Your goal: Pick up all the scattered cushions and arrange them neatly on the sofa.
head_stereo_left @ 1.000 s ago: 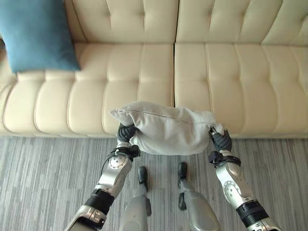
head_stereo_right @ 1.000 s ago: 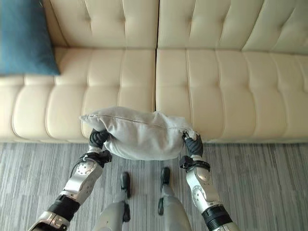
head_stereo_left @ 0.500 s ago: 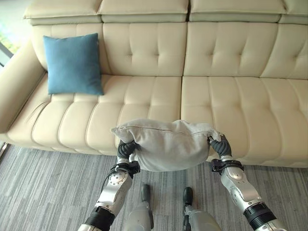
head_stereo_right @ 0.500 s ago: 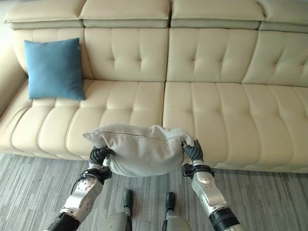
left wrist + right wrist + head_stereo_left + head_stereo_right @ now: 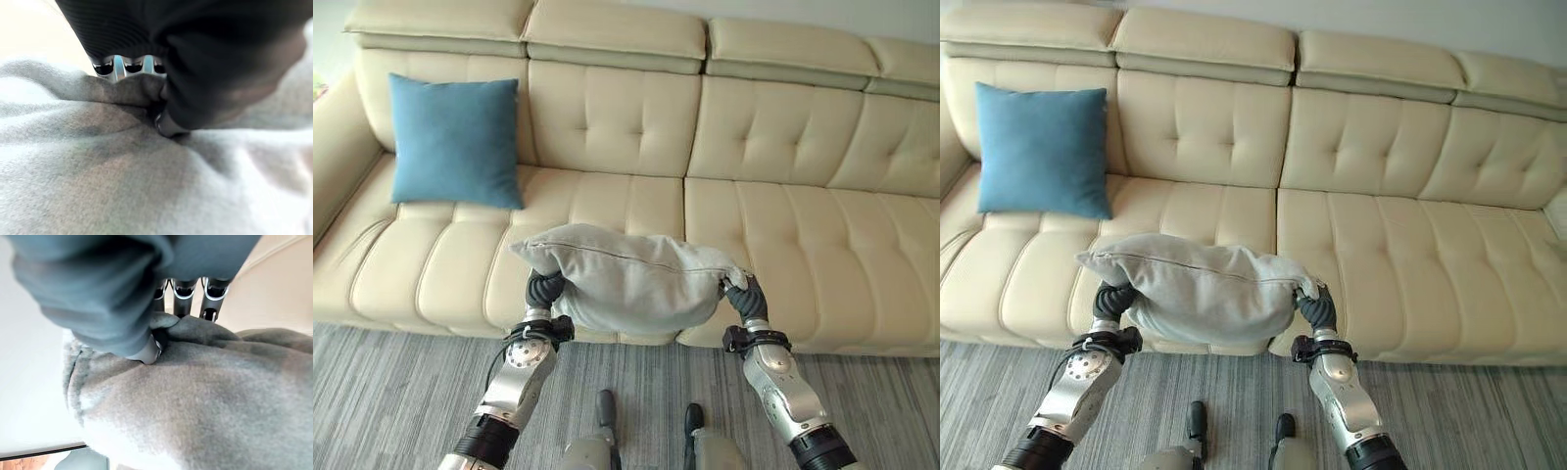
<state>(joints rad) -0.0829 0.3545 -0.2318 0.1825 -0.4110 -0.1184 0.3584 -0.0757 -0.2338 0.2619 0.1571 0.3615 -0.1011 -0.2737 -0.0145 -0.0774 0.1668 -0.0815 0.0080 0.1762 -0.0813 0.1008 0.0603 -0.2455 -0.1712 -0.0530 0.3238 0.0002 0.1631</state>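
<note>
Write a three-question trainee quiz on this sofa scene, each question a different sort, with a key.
1. True or false: both hands hold the grey cushion.
2. Where is the blue cushion?
A. On the floor
B. On the sofa, propped against its back
C. In the right hand
3. Fill in: the grey cushion is held in front of the sofa's ____ edge.

Key:
1. True: the left hand and right hand each pinch its cloth between fingers and thumb.
2. B
3. front
</note>
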